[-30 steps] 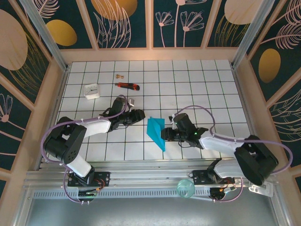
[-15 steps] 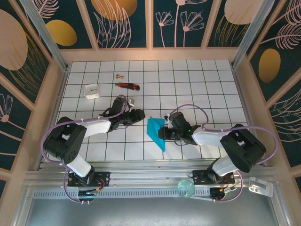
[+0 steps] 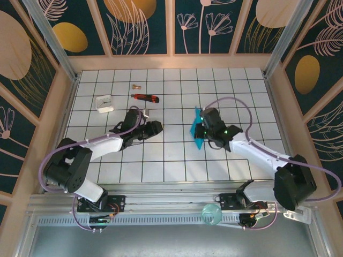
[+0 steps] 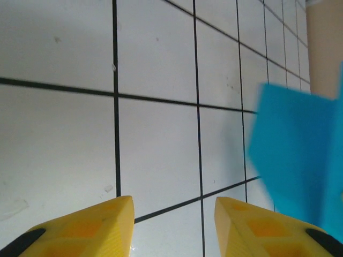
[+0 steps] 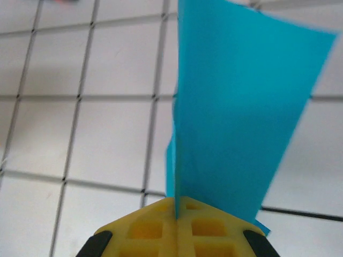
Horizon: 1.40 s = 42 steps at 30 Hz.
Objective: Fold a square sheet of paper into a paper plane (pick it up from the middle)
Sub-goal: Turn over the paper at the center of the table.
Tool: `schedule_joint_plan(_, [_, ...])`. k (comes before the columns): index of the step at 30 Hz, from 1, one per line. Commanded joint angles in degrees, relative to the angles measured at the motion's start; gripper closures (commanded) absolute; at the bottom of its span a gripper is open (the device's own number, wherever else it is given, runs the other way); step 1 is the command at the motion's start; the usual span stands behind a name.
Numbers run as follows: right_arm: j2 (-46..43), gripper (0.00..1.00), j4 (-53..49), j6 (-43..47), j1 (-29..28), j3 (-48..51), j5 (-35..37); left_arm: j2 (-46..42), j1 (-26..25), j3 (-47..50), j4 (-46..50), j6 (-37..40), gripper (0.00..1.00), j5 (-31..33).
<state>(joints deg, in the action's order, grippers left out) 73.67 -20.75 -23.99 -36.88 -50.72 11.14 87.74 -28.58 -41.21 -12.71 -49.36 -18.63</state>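
The teal paper plane (image 3: 198, 130) hangs lifted off the tiled table, pinched in my right gripper (image 3: 201, 130) near the table's middle. In the right wrist view the folded teal sheet (image 5: 236, 112) stands upright out of the shut yellow fingertips (image 5: 155, 225), one flap fanning to the right. My left gripper (image 3: 155, 128) lies low over the tiles to the left of the plane, about a tile and a half away. Its yellow fingers (image 4: 96, 225) stand apart with bare tile between them, and the blurred teal paper (image 4: 303, 160) shows ahead on the right.
A red-and-black utility knife (image 3: 145, 97) lies at the back, a small brass piece (image 3: 135, 85) beyond it. A white square block (image 3: 104, 103) sits at the back left. A wooden rim (image 3: 71, 96) bounds the tiled table.
My right gripper has shut on the plane and lifted it off the tiles, carrying it back and to the right. The left gripper stayed near its place and opened slightly.
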Motion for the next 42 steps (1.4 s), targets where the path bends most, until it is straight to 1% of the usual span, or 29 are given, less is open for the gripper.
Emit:
schedule_joint_plan(1, [2.10, 1.00, -20.08, 1.87, -1.56, -6.34, 22.73, -2.32, 2.28, -0.40, 2.63, 1.95, 0.55, 2.87])
schedule_joint_plan(3, [5.08, 1.00, -25.29, 0.20, -3.90, -9.62, 29.36, -3.42, 4.11, -0.06, 3.80, 2.63, 0.54, 3.79])
schedule_joint_plan(5, [9.13, 1.00, -29.34, -2.11, -6.74, -12.06, 33.67, -4.51, 5.71, 0.12, 4.99, 3.48, 0.53, 4.46])
schedule_joint_plan(9, [19.56, 1.00, -34.35, -7.39, -13.22, -14.93, 37.55, -6.25, 8.61, 0.09, 8.49, 5.77, 0.48, 7.90])
schedule_joint_plan(13, [28.50, 1.00, -35.00, -11.85, -19.38, -17.09, 37.35, -7.79, 11.83, 1.56, 8.80, 6.55, 0.45, 10.87])
schedule_joint_plan(17, [37.06, 0.99, -32.22, -13.53, -25.76, -21.42, 33.73, -8.86, 14.49, 2.59, 7.78, 6.57, 0.43, 11.38])
schedule_joint_plan(21, [43.06, 0.88, -27.66, -13.41, -29.97, -25.42, 29.03, -9.01, 15.03, 1.85, 8.80, 7.79, 0.42, 11.14])
schedule_joint_plan(24, [44.09, 0.79, -23.39, -12.32, -31.46, -27.41, 25.16, -8.53, 15.04, 1.81, 8.67, 7.52, 0.42, 9.02])
schedule_joint_plan(27, [40.49, 0.74, -18.56, -10.62, -32.33, -27.48, 21.78, -7.73, 15.01, 1.98, 7.96, 6.21, 0.42, 5.25])
schedule_joint_plan(30, [31.63, 0.73, -11.41, -9.01, -32.08, -22.47, 17.13, -7.72, 14.46, 3.36, 5.14, 2.71, 0.46, -0.74])
schedule_joint_plan(32, [24.63, 0.72, -6.58, -8.04, -31.15, -17.24, 13.06, -8.52, 12.01, 4.27, 3.78, 0.52, 0.50, -1.20])
schedule_joint_plan(33, [20.18, 0.72, -4.43, -8.06, -30.15, -13.82, 10.60, -8.88, 9.70, 4.38, 3.66, -0.30, 0.51, -0.70])
schedule_joint_plan(35, [12.64, 0.72, -1.02, -8.44, -26.89, -7.23, 5.24, -9.03, 5.05, 4.29, 2.74, -2.43, 0.54, -0.54])
schedule_joint_plan(38, [2.29, 0.73, 3.01, -9.40, -19.23, 4.02, -3.14, -7.43, -1.85, 4.85, -2.71, -7.55, 0.63, -1.86])
schedule_joint_plan(40, [-2.91, 0.74, 5.20, -9.66, -13.53, 9.88, -7.48, -4.63, -6.19, 3.51, -5.51, -9.35, 0.66, -2.57])
schedule_joint_plan(42, [-6.50, 0.77, 7.67, -9.09, -8.74, 14.31, -9.91, 0.00, -10.49, -0.21, -6.08, -9.40, 0.66, -3.32])
